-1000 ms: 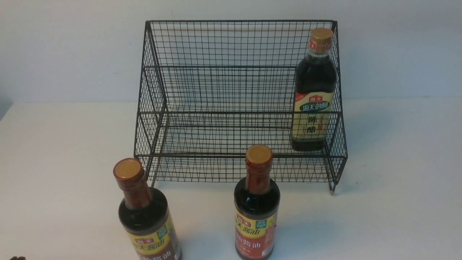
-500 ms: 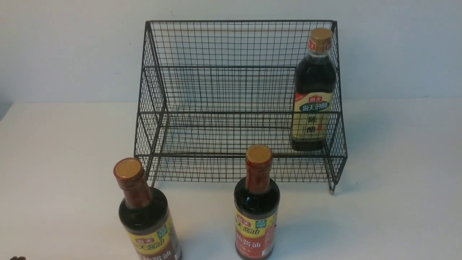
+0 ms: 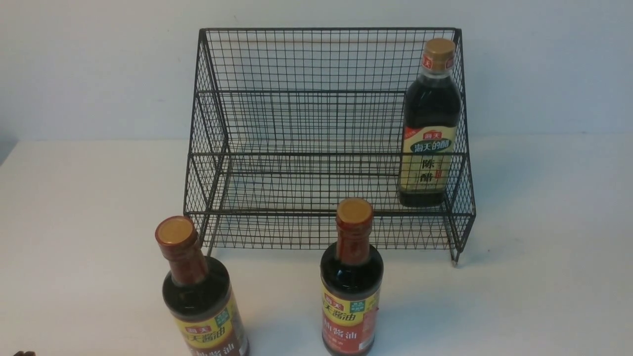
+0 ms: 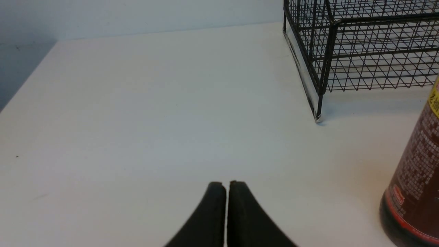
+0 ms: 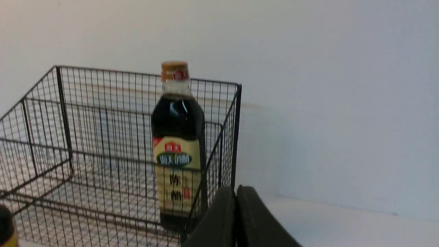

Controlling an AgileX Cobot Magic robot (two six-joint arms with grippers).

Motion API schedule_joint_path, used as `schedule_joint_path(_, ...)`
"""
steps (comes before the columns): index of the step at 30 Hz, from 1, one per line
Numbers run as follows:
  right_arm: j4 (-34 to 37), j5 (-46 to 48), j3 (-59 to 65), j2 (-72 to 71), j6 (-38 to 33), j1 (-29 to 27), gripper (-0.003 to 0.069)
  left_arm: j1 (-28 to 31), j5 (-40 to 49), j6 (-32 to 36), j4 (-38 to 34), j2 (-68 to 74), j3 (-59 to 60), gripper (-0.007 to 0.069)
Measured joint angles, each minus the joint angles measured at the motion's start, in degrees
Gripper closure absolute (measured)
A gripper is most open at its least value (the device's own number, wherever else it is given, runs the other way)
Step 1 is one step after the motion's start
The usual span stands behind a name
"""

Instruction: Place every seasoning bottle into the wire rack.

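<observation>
The black wire rack (image 3: 316, 123) stands at the back middle of the white table. The taller cream-green labelled bottle (image 3: 429, 128) stands upright in the rack's right end; it also shows in the right wrist view (image 5: 177, 144). Two round red-necked bottles stand on the table in front of the rack, one at the left (image 3: 200, 296) and one in the middle (image 3: 352, 282). My left gripper (image 4: 223, 183) is shut and empty, low over the table, left of the left bottle (image 4: 415, 185). My right gripper (image 5: 235, 188) is shut and empty, beside the rack's right end (image 5: 236, 137).
The white table (image 3: 544, 247) ends at a pale wall behind the rack. The table's left edge (image 4: 24, 89) shows in the left wrist view. A small dark bit of the left arm (image 3: 22, 353) shows at the front view's bottom left corner.
</observation>
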Motion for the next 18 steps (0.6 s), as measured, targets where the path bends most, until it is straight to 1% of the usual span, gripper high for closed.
schedule_joint_path(4, 0.00, -0.05, 2.86, 0.00, -0.12, 0.00, 0.0673, 0.00, 0.00, 0.00, 0.00, 0.00, 0.00, 0.0629)
schedule_joint_path(13, -0.77, 0.71, 4.31, -0.88, 0.37, 0.00, 0.0673, 0.00, 0.00, 0.00, 0.00, 0.00, 0.00, 0.0629)
schedule_joint_path(15, -3.65, 0.96, 5.68, -2.25, 3.23, -0.06, 0.0673, 0.00, 0.00, 0.00, 0.00, 0.00, 0.00, 0.0629)
schedule_joint_path(17, -8.08, 1.58, 7.23, -4.26, 7.93, -1.01, 0.0673, 0.00, 0.00, 0.00, 0.00, 0.00, 0.00, 0.0629)
schedule_joint_path(18, -11.52, 2.38, 8.43, -5.79, 12.90, -2.50, 0.0673, 0.00, 0.00, 0.00, 0.00, 0.00, 0.00, 0.0629)
